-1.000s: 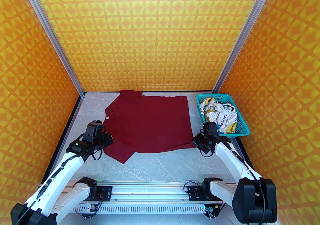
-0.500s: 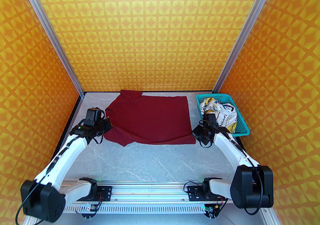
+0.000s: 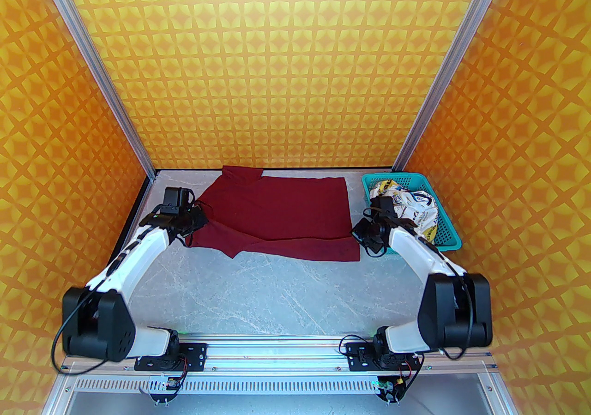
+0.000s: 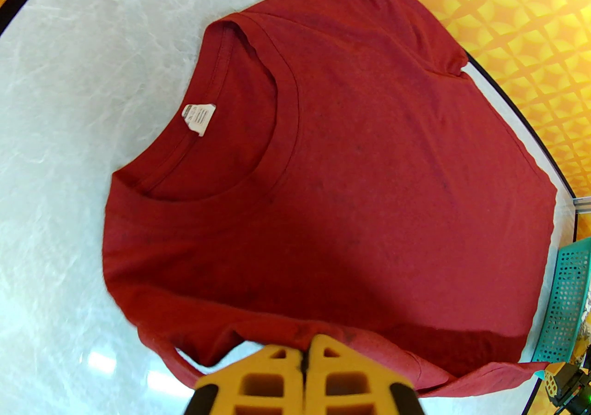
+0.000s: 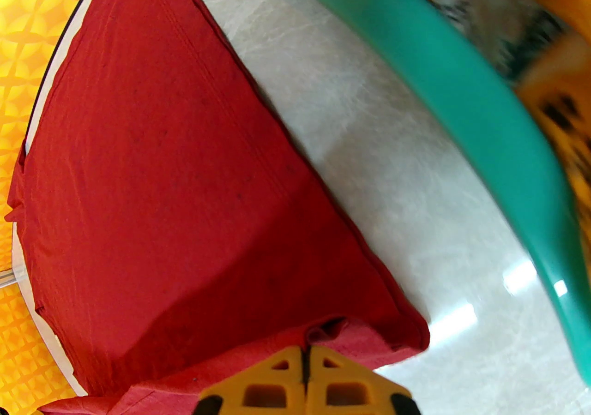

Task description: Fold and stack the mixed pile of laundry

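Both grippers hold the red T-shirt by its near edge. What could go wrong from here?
The right gripper sits very close to the teal basket, so its arm may bump it. The near sleeve of the red T-shirt sticks out beside the left gripper, so the fold may come out uneven.

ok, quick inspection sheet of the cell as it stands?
Surface: pale marbled table, glossy.
Job's things: dark red T-shirt spread at the far middle, near edge raised; printed white garment crumpled in the teal basket.
Clutter: nothing seen beyond that basket, far right.
Grippers: left gripper and right gripper both shut on the T-shirt's near edge.
Cables: black loops at the arm bases.
Surroundings: orange patterned walls, aluminium frame posts.
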You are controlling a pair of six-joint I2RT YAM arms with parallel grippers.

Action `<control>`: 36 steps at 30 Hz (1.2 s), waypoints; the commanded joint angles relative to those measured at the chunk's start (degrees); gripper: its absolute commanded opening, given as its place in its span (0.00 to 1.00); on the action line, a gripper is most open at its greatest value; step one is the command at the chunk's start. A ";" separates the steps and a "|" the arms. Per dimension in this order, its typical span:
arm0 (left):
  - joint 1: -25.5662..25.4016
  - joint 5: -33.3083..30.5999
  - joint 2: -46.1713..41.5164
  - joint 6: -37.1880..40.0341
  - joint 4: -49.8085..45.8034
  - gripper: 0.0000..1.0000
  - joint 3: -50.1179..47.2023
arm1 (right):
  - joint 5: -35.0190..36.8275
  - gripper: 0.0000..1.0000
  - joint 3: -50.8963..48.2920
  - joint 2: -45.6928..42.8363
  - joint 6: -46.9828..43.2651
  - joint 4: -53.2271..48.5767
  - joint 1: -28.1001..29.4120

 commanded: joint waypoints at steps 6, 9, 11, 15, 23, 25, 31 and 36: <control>2.72 2.58 7.54 1.05 4.39 0.00 5.48 | 1.52 0.00 6.49 7.46 -2.45 2.37 0.07; 3.30 2.87 10.27 1.05 4.88 0.00 6.35 | 1.58 0.00 8.02 9.95 -2.90 2.51 0.07; 3.73 3.07 11.60 1.03 5.29 0.00 6.47 | 1.49 0.00 8.70 11.32 -3.27 2.27 0.08; 4.50 3.55 14.19 1.15 6.05 0.00 6.56 | 3.14 0.00 9.63 12.99 -4.14 1.80 0.07; 5.47 4.95 19.62 1.01 8.06 0.00 7.46 | 3.45 0.00 12.18 16.79 -5.74 2.77 0.07; 5.58 5.02 20.69 0.85 8.47 0.04 7.83 | 2.29 0.00 13.07 18.19 -6.64 3.84 0.07; 7.27 5.13 20.29 1.14 8.40 0.49 8.05 | 3.40 0.38 15.81 19.50 -8.96 3.67 0.07; 7.41 4.33 11.51 4.01 6.24 0.49 2.98 | 4.58 0.41 15.15 14.17 -11.08 1.37 0.50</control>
